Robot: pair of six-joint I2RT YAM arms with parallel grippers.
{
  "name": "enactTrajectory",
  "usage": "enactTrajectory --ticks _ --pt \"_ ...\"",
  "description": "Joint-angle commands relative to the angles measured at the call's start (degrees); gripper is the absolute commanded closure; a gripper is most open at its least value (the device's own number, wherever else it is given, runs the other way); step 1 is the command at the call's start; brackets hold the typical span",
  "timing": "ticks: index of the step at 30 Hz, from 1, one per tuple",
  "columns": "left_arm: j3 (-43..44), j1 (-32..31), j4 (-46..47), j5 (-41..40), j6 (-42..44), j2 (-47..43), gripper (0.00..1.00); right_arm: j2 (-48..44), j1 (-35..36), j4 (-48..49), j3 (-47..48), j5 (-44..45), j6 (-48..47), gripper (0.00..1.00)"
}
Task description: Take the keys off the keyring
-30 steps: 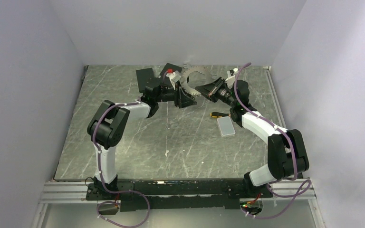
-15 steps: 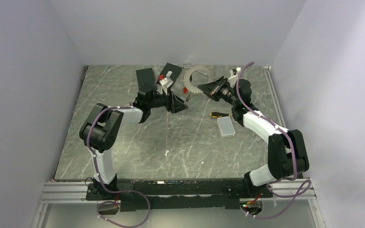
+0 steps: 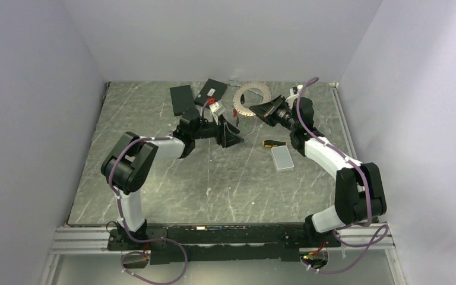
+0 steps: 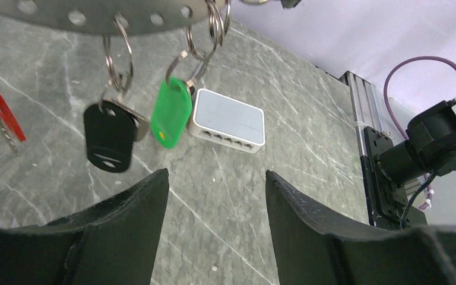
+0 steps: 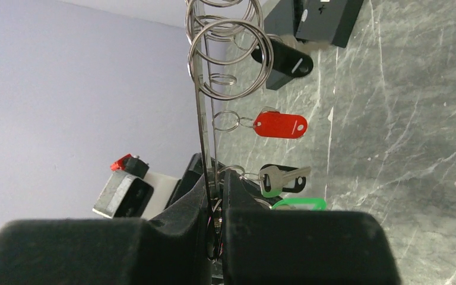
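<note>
**Grey ring held flat, left tool waiting under the keys**

Your right tool (image 5: 217, 184) was pressed together on the thin rim of the keyring (image 4: 95, 15). It held the ring flat above the bench (image 4: 309, 89), towards the far side. The keys dangled from small split rings threaded through its holes. Your left tool (image 4: 217, 178) stood spread and empty just below them. Its gap lay under and a little right of the green key (image 4: 172, 113), with the black key (image 4: 110, 139) beside that and the red key (image 4: 0, 110) further left.

To do this step well, you wanted one key only, and the green looked nearest. Raising the left tool until the plastic head sat fully between the fingers, then closing on the head and not the wire loop, seemed the sound approach. The right grip had to be firm, since a pull would likely twist the ring. The split ring probably needed working round, not a straight tug. The white box (image 4: 228, 122) lay on the bench beneath.
</note>
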Motion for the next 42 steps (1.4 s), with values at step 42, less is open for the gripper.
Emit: enactTrajectory --ticks 42 --pt "9.3 0.5 -0.7 -1.6 -1.5 2.2 0.62 -0.4 3.2 4.8 2.4 -1.8 1.8 1.0"
